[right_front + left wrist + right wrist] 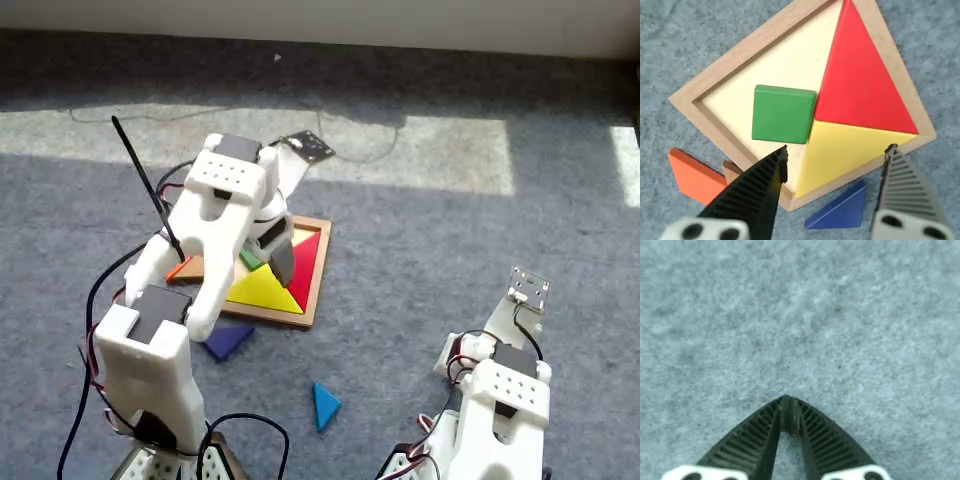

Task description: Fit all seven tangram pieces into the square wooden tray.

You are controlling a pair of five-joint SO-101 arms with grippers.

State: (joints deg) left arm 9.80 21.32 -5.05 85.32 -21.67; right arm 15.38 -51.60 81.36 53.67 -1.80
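- The square wooden tray (897,75) is seen lying flat on the grey carpeted tabletop (790,315).
- A red triangle (860,85) and a yellow triangle (855,140) are seated in the tray, side against side, and one half of it is filled by them.
- A green square (782,114) is laid in the tray's other half, with one side just beside the line where the red and yellow triangles meet; bare tray floor is seen around the rest of it.
- An orange piece (690,172) is left on the tabletop just outside one tray edge.
- A dark blue triangle (840,212) is left just outside the edge by the yellow triangle.
- A light blue triangle (324,404) is found well apart from the tray, between the two arms.
- The left gripper (837,150) is held released above the tray's near corner, jaws spread wide with nothing grasped.
- The right gripper (788,402) is held clenched over bare tabletop, with nothing between its tips.
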